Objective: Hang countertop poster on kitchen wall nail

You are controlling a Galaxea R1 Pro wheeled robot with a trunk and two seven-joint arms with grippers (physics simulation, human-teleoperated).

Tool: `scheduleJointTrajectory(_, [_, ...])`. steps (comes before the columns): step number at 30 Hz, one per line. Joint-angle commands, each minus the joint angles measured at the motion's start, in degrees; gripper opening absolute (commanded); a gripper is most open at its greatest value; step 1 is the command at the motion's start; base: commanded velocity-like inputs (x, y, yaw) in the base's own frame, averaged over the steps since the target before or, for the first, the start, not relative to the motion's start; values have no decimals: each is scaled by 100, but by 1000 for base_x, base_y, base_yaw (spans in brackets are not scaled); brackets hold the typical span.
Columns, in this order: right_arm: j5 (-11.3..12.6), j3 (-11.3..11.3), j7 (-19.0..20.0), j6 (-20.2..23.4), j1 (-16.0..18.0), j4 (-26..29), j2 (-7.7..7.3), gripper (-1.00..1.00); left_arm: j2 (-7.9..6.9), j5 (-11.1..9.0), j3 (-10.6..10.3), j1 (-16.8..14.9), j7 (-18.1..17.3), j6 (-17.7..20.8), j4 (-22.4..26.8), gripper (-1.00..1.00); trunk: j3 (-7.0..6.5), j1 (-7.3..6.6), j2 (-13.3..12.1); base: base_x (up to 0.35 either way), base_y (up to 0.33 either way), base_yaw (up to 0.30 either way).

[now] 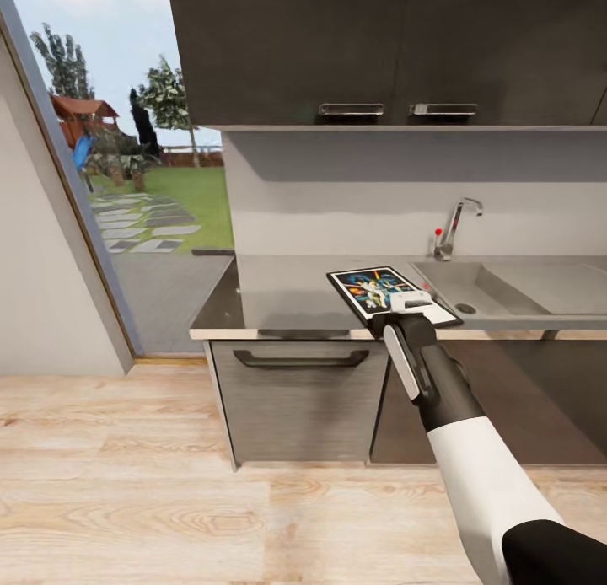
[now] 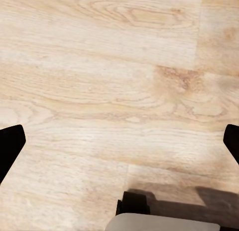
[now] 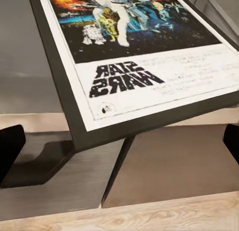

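Observation:
The black-framed Star Wars poster [image 1: 375, 288] lies flat on the grey kitchen countertop [image 1: 278, 290], just left of the sink. In the right wrist view the poster [image 3: 134, 46] juts a little past the counter's pale front edge, its STAR WARS lettering towards the camera. My right gripper [image 1: 413, 303] hovers over the poster's near end. There the right gripper [image 3: 119, 146] is open, its dark fingertips [image 3: 10, 151] spread wide, with nothing between them. My left gripper [image 2: 119, 146] is open above the wooden floor. The wall nails are out of view.
A steel sink basin [image 1: 497, 286] with a chrome tap [image 1: 451, 227] is set into the counter on the right. Dark upper cabinets [image 1: 388, 50] hang overhead, and a drawer front [image 1: 299, 399] sits below. A glass door [image 1: 126, 172] opens onto the garden at left. Pale wooden floor [image 1: 169, 501] lies in front.

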State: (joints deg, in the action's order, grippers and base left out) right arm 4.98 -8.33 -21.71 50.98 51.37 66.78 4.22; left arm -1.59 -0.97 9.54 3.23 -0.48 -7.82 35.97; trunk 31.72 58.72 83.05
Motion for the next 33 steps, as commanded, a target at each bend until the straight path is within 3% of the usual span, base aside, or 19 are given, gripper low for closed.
scheduleJointTrajectory(1, [79,-9,-53,16,5,14,0,100,1,-10,4,2,-5,-9,6,100,5,0,3,15,11,0])
scheduleJointTrajectory(9, [210,-10,-53,17,5,53,0,100,1,-9,4,2,-5,-5,6,100,5,0,3,126,70,0])
scheduleJointTrajectory(33, [219,14,-66,14,1,41,0,100,1,-8,4,2,-5,-7,7,100,5,0,3,139,21,0])
